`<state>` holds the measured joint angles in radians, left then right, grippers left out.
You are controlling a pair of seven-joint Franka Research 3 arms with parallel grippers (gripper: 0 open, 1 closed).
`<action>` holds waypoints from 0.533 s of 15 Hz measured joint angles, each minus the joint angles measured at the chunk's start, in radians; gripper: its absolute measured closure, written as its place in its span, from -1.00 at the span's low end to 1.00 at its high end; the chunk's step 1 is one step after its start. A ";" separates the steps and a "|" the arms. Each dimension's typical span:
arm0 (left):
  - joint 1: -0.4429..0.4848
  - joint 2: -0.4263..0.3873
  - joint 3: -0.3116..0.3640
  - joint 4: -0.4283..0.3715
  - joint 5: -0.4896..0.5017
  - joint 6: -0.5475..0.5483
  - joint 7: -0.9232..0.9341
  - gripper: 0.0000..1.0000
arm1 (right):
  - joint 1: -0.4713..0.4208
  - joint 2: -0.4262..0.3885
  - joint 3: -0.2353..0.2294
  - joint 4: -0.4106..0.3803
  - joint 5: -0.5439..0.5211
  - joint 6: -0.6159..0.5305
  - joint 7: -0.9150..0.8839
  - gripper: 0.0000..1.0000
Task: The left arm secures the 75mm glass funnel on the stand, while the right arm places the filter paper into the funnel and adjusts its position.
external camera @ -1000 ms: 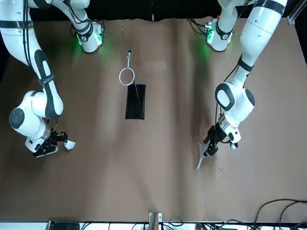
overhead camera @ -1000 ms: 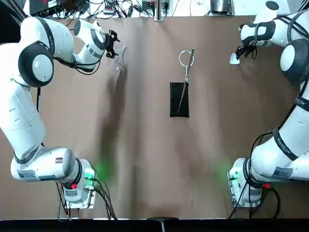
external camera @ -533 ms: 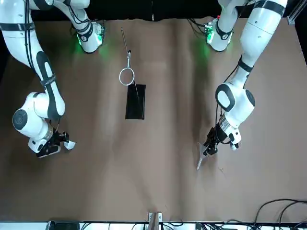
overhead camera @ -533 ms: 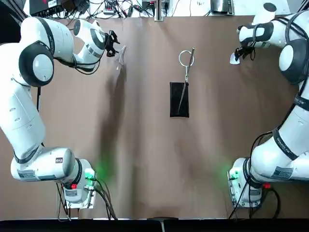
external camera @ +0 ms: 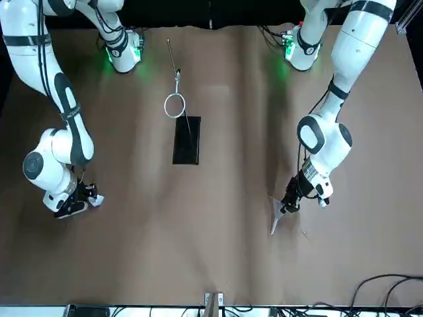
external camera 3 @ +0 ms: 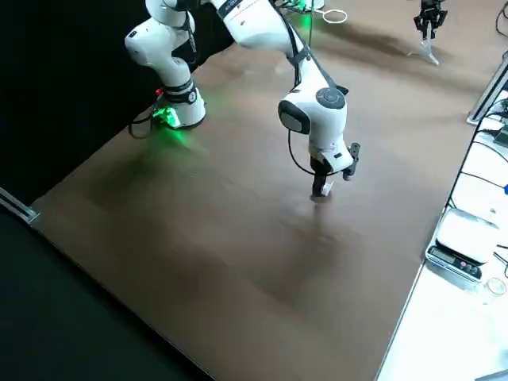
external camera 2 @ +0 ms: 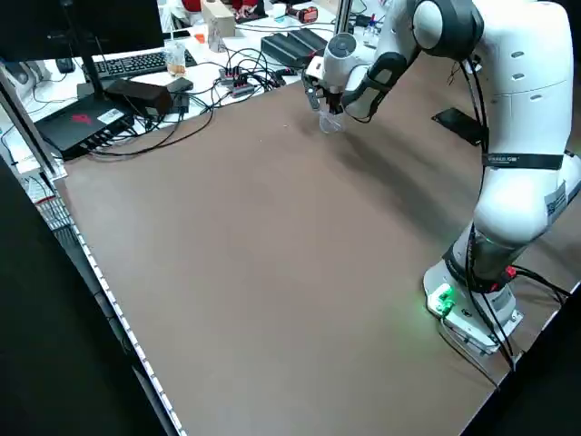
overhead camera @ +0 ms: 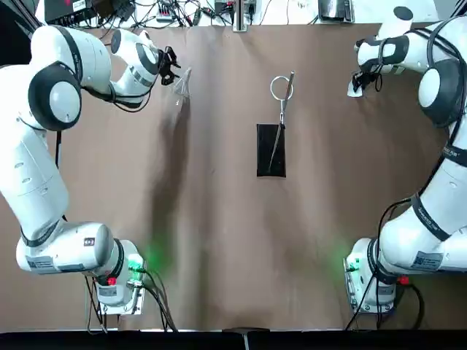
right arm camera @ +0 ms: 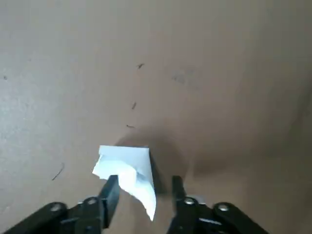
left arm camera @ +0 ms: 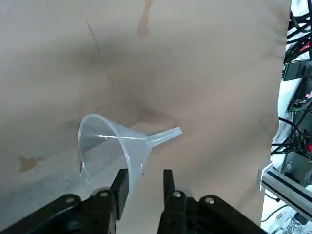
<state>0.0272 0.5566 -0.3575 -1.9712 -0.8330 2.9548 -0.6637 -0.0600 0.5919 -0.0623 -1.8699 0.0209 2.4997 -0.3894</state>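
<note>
Front view shows the stand with flat black base and thin metal ring between both arms. The left gripper's fingers are parted, the clear funnel at one fingertip; the right gripper's also gape, white folded filter paper beside one.

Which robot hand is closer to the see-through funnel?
Left. The left gripper is right by the funnel's wide end. The right gripper is far across the table, beyond the stand, beside the white filter paper.
</note>
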 joint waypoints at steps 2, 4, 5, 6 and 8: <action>0.000 0.000 0.000 0.000 0.000 0.000 0.001 0.37 | 0.000 0.003 0.000 0.000 0.000 0.006 0.000 0.20; 0.000 0.000 0.001 0.000 0.000 0.001 0.001 0.45 | 0.000 0.005 -0.001 0.000 0.000 0.007 0.000 0.36; 0.000 0.000 0.001 0.000 0.000 0.001 0.002 0.50 | 0.000 0.005 -0.001 0.000 0.000 0.007 0.000 0.40; 0.000 0.000 0.001 0.000 0.000 0.001 0.002 0.52 | 0.000 0.006 -0.001 0.000 0.000 0.008 0.000 0.44; 0.000 0.000 0.001 0.000 0.000 0.002 0.002 0.59 | 0.000 0.006 -0.001 0.000 0.000 0.008 0.000 0.59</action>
<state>0.0273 0.5565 -0.3567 -1.9712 -0.8329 2.9564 -0.6614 -0.0603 0.5981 -0.0634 -1.8699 0.0209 2.5081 -0.3894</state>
